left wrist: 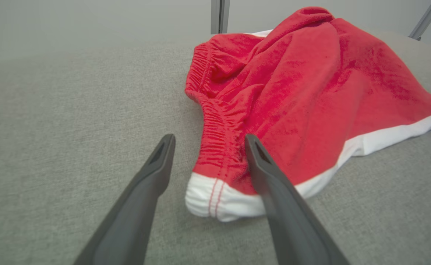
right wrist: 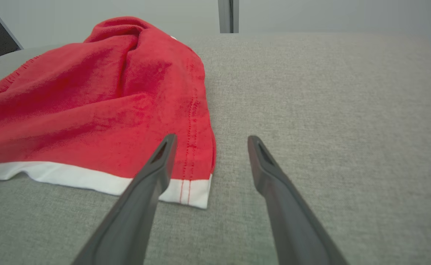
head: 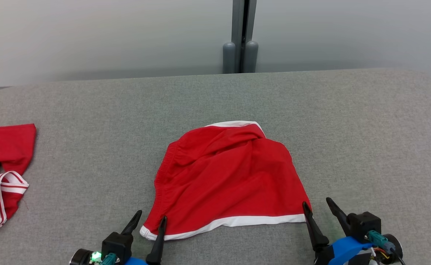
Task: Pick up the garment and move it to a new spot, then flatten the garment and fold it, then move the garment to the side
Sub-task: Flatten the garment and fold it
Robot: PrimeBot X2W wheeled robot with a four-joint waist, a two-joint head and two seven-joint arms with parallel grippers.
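We see the second red-and-white garment [head: 2, 173] only in part, since the head view's left edge cuts through it, and we cannot tell what kind of clothing it is. The same view's bottom edge cuts off the bodies of the left gripper [head: 151, 215] and the right gripper [head: 316, 201]. In the left wrist view a finger [left wrist: 278, 198] covers a stretch of the white hem of the red shorts [left wrist: 303, 92], and the right edge crops their far corner. The grey post [head: 241, 36] runs out past the top.
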